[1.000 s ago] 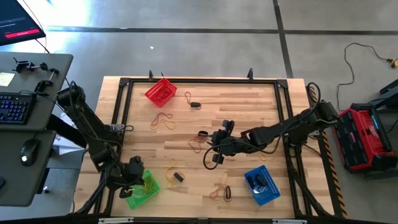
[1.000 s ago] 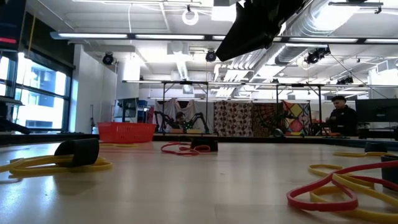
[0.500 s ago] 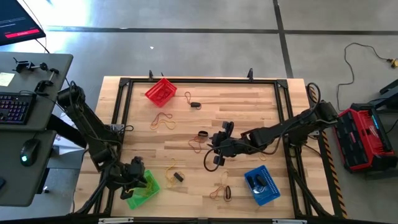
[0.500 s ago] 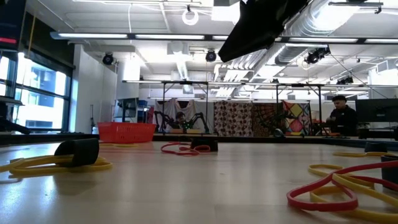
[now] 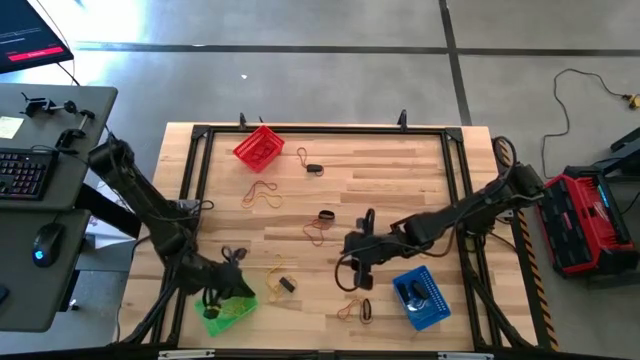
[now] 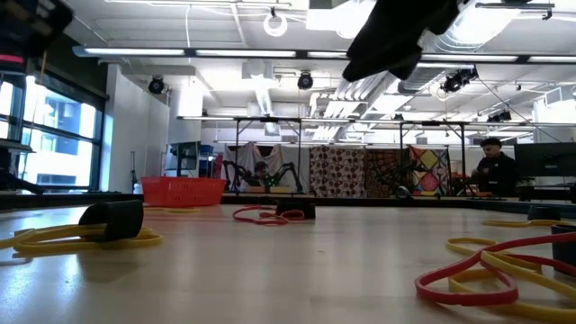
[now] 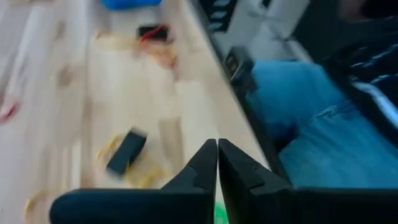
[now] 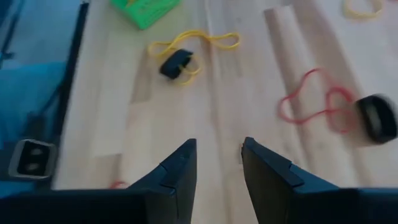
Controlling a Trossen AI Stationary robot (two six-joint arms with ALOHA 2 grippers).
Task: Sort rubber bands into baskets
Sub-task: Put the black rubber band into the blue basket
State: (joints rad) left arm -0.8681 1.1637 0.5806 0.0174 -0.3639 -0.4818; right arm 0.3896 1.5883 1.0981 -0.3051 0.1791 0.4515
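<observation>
Left hand (image 5: 235,262): fingers (image 7: 205,163) clenched together, nothing visibly between them; positioned over the near left part of the surface (image 5: 400,170), just beside the green basket (image 5: 230,308).

Right hand (image 5: 357,262): fingers (image 8: 180,163) parted with a clear gap, grasping nothing; positioned over the near middle of the surface, just beside the blue basket (image 5: 418,296).

Baskets, three:
- Red basket (image 5: 258,147), far left corner of the surface; holding a few reddish loops.
- Green basket, near left corner; holding yellow loops.
- Blue basket, near right part of the surface; holding dark bands.

Rubber bands, loose on the surface:
- Thick black band (image 5: 287,285) lying on a yellow loop (image 5: 275,270), near the green basket; also seen from the right wrist.
- Black band (image 5: 325,216) beside a reddish-orange loop (image 5: 316,232), mid-surface.
- Black band (image 5: 366,311) with tangled yellow and reddish loops (image 5: 350,303), near edge, between the green and blue baskets.
- Black band (image 5: 315,170) and small orange loop (image 5: 302,154), just right of the red basket.
- Orange-tan loops (image 5: 262,194), left of centre.

Surroundings: red and black machine (image 5: 585,222) on the floor to the right; desk with keyboard (image 5: 22,172) to the left; person (image 6: 495,169) far off in the room, low view.
</observation>
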